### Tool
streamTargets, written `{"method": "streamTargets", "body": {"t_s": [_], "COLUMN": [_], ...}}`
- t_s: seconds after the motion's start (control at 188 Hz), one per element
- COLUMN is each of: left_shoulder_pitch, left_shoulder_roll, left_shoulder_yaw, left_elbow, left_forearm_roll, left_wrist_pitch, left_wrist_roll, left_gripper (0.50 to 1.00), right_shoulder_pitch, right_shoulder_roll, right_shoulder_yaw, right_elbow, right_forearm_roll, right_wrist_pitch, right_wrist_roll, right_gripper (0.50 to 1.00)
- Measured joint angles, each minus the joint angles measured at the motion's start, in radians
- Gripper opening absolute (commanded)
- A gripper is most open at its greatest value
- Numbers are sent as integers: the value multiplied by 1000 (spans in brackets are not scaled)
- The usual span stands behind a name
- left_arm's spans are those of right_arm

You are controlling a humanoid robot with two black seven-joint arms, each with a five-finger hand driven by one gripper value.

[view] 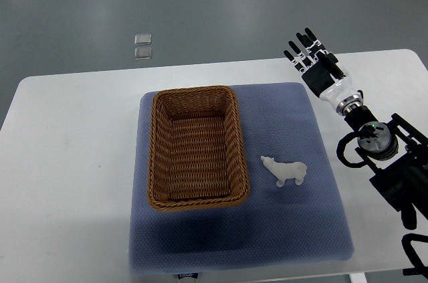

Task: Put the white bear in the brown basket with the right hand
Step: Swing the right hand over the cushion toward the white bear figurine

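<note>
Grey floor surrounds a white bench (73, 162) carrying a blue-grey mat (294, 229), and on that mat, lower right of centre, the white bear (286, 171) lies on its side, its long axis running left to right with the head toward the brown basket (196, 147) just to its left. From the bear, the right hand (318, 65) sits well apart toward the upper right of the frame, fingers (299, 54) straight, spread and holding nothing, pointing up and away from the toy. Reaching it means coming down and left; no left hand shows.
</note>
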Motion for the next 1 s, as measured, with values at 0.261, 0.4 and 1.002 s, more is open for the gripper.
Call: {"method": "streamTargets", "body": {"t_s": [0.261,0.4,1.002], "left_shoulder_pitch": [0,0,0], "left_shoulder_roll": [0,0,0], "left_shoulder_yaw": [0,-1,1], "left_elbow": [-1,0,-7], "left_forearm_roll": [0,0,0], "left_wrist_pitch": [0,0,-2], "left_wrist_roll": [0,0,1], "left_gripper": [1000,1000,1000], "right_shoulder_pitch": [-1,-3,180], "right_shoulder_roll": [2,2,-176], "right_shoulder_yaw": [-2,-3,-310], "right_elbow": [1,1,25], "right_forearm_roll": [-1,-1,-255], "right_wrist_pitch": [-5,-5,-51], "right_wrist_roll": [0,0,-50], "right_gripper": [928,928,928]}}
